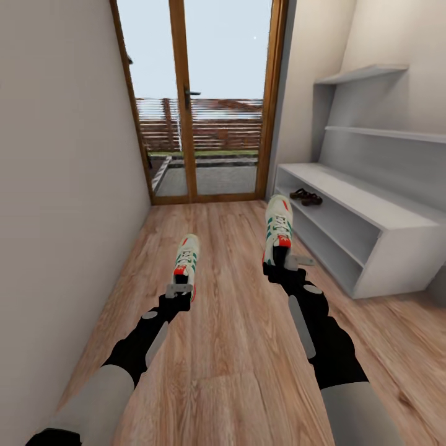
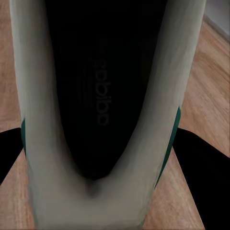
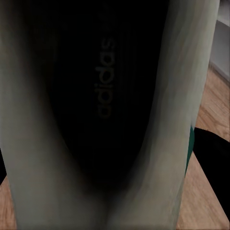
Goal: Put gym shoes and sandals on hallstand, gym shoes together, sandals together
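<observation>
Gym shoes (image 1: 187,260) (image 1: 279,228) held off the floor (image 1: 229,347), one clamped at the heel in each gripper (image 1: 179,291) (image 1: 286,263), toes pointing forward, rack (image 1: 371,229) lying to the right, nearer the right arm, sandals (image 1: 306,197) already on its shelf.

Head camera looks down the corridor floor (image 1: 248,347); both wrist cameras press close into held shoes.
</observation>
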